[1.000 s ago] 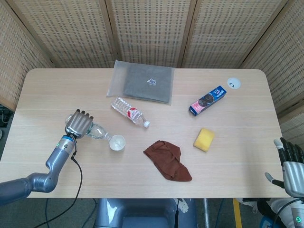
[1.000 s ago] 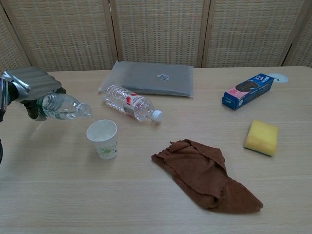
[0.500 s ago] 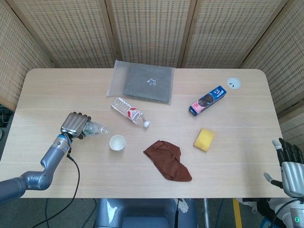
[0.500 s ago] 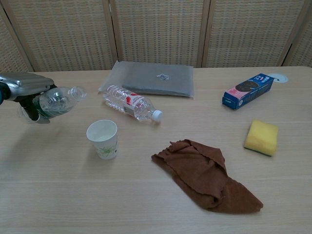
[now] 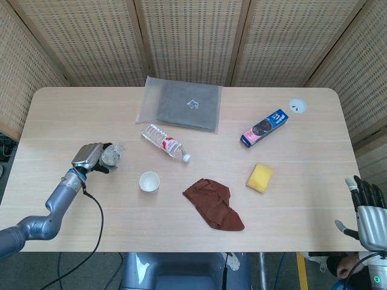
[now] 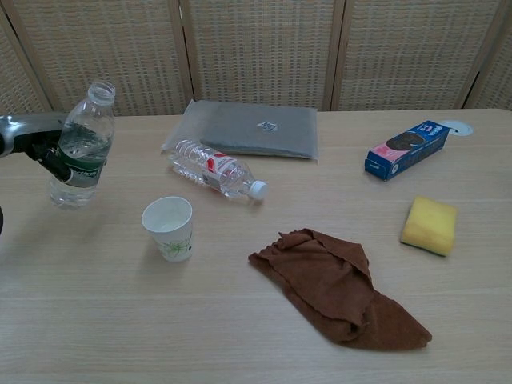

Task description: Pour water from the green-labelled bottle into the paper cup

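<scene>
The green-labelled bottle (image 6: 80, 146) is open at the top and stands nearly upright, tilted slightly right, at the left of the table, with its base near the tabletop. My left hand (image 6: 36, 140) grips it around the green label; from above the left hand (image 5: 89, 156) and the green-labelled bottle (image 5: 112, 154) sit left of the cup. The paper cup (image 6: 169, 229) stands upright on the table, to the right of the bottle and nearer my body; it is also visible as the paper cup (image 5: 149, 181). My right hand (image 5: 366, 208) is open off the table's right front corner.
A red-labelled capped bottle (image 6: 215, 169) lies on its side behind the cup. A grey pouch (image 6: 244, 129) lies at the back. A brown cloth (image 6: 336, 287), a yellow sponge (image 6: 430, 225), a blue box (image 6: 406, 149) and a white disc (image 6: 455, 126) lie right.
My left hand has swung the bottle from lying tilted over the cup back to nearly upright and drawn it left, away from the cup. The right hand has barely moved.
</scene>
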